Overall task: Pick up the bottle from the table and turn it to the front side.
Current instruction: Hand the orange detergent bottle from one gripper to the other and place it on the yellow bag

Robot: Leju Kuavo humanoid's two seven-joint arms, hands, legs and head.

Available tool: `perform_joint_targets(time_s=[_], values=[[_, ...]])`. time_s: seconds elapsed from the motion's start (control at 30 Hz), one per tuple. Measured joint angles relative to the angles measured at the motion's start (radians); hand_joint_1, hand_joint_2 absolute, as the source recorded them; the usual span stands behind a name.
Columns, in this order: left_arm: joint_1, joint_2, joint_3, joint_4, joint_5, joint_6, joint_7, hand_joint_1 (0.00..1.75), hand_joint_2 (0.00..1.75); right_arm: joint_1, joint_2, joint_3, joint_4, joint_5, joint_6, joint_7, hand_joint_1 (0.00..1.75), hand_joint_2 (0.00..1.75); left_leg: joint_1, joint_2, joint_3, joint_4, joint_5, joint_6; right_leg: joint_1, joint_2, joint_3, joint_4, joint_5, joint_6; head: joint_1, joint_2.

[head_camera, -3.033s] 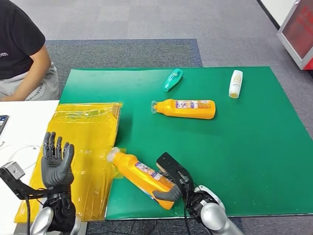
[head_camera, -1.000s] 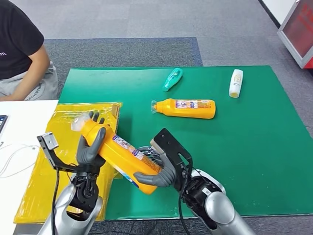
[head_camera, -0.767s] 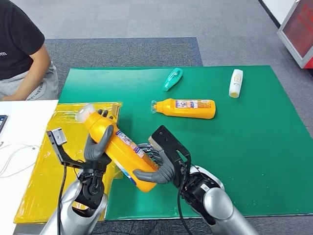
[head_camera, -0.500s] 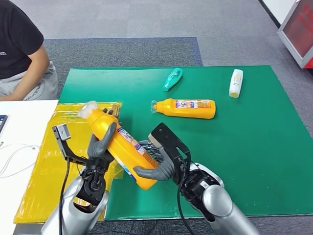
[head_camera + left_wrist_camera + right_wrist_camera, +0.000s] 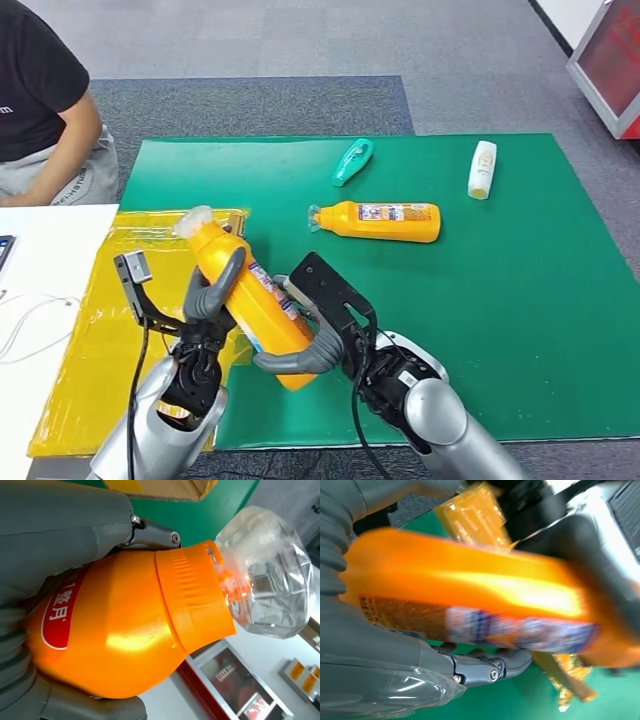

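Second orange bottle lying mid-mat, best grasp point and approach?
Take the orange bottle across its wide body, just right of the label, coming down from above. It lies flat with its clear cap pointing left and open green mat on both long sides; the neck tapers, so it is probably a poorer hold.

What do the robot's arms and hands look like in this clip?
Both arms are rounded silver shells with black joints and thin black cables. The left hand and right hand have thick grey thumbs, darker fingers and grey ribbed covers. A black block sits behind the right hand; a small silver bracket sticks out by the left wrist.
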Motion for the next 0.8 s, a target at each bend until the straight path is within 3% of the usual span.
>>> perform_joint_targets(time_s=[0.37,0.6,0.8], values=[[0.026,0.046,0.001,-0.031,-0.112,0.103,0.001,1.75,1.75,0.022,0.004,0.008,-0.003,0.076,-0.066,0.000,0.00,1.75,0.000,0.000,0.000,0.000,0.000,0.000,0.000,0.000,0.000,0.000,0.000,0.000,0.000,0.000],[0.036,0.129,-0.003,-0.035,-0.273,0.143,-0.003,1.75,1.75,0.074,0.003,-0.020,0.004,0.121,-0.119,0.000,0.00,1.75,0.000,0.000,0.000,0.000,0.000,0.000,0.000,0.000,-0.001,0.000,0.000,0.000,0.000,0.000],[0.065,0.233,0.006,-0.059,-0.630,0.077,0.042,1.75,1.75,0.119,0.003,-0.058,0.012,0.161,-0.137,0.000,0.00,1.75,0.000,0.000,0.000,0.000,0.000,0.000,0.000,0.000,-0.001,0.000,0.000,0.000,0.000,0.000]])
